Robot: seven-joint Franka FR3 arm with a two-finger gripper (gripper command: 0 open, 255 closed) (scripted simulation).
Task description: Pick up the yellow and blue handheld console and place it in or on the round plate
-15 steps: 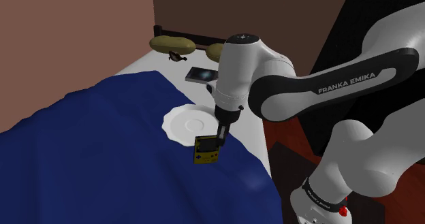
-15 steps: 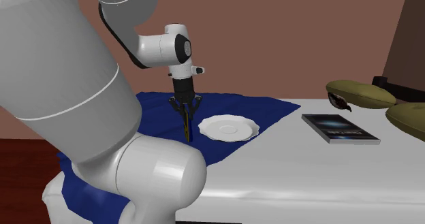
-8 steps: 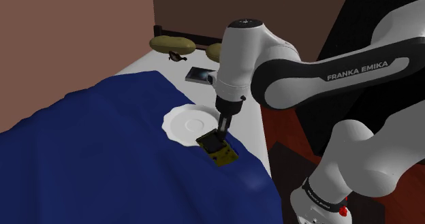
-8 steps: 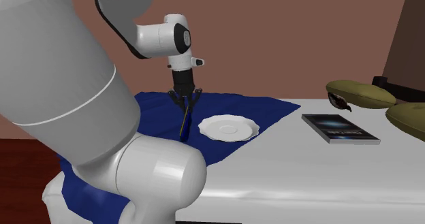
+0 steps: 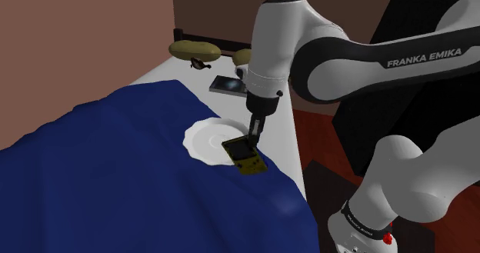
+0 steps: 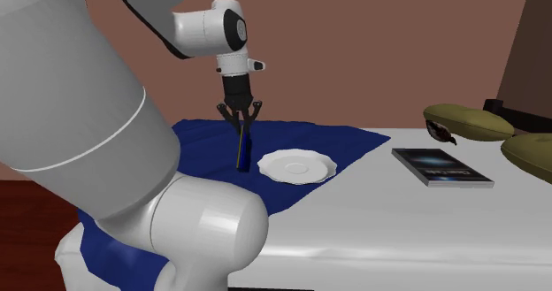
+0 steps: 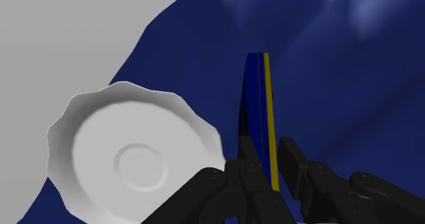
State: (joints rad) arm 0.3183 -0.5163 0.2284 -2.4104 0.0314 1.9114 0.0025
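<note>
The black gripper [image 5: 253,134] is clamped on one end of the yellow and blue handheld console [image 5: 246,156], which hangs tilted over the dark blue blanket [image 5: 108,159], just beside the white scalloped round plate [image 5: 206,136].

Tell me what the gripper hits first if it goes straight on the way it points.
The gripper is shut on the console, whose far end leads. Straight on, that end likely meets the blue cloth beside the plate, though depth is unclear.
</note>
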